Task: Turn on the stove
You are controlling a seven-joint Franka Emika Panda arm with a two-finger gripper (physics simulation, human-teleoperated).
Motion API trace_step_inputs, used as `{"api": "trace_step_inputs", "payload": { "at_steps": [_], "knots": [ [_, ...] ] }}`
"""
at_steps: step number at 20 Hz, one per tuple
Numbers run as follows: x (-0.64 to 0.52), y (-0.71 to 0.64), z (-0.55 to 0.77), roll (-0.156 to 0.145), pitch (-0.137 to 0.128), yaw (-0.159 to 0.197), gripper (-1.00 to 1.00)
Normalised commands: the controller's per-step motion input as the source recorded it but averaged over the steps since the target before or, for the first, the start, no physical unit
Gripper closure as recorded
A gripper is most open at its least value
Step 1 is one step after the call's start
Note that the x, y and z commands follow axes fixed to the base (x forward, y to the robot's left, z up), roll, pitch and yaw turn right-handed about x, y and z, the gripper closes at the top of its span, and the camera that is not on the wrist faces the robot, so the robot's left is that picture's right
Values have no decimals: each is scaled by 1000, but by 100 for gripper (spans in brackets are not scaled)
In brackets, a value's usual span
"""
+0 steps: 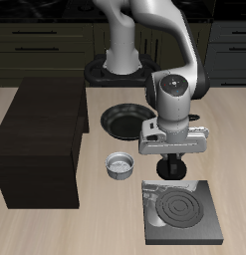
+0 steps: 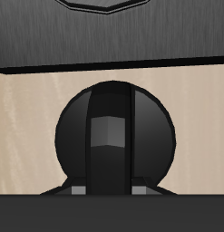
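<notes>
The stove [image 1: 184, 214] is a flat dark-grey square plate with a dark ring coil, near the table's front edge. Its small knob [image 1: 150, 202] sits just behind the middle of the stove's back edge. My gripper [image 1: 174, 179] points straight down right over the knob. Its fingers are open, one on each side of the knob's raised grip. In the wrist view a round black knob-like shape [image 2: 73, 136] fills the middle, with its dark raised grip running across it. The stove's grey surface [image 2: 177, 32] and a bit of the coil show beyond.
A round black frying pan [image 1: 124, 121] lies behind the stove. A small grey bowl [image 1: 119, 166] stands beside the stove. A big dark box-like cabinet [image 1: 40, 139] stands on the table at the far side of the bowl.
</notes>
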Motion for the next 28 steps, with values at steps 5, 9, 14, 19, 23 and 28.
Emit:
{"api": "trace_step_inputs", "payload": {
  "at_steps": [5, 9, 14, 19, 23, 28],
  "knots": [
    [186, -216, -74, -24, 18, 51, 100],
    [80, -185, -77, -16, 24, 43, 100],
    [145, -341, 40, -45, -4, 21, 100],
    [18, -272, 8, -29, 14, 28, 100],
    [7, -272, 58, -41, -32, 71, 100],
    [15, -181, 20, -50, -21, 90, 100]
  ]
}}
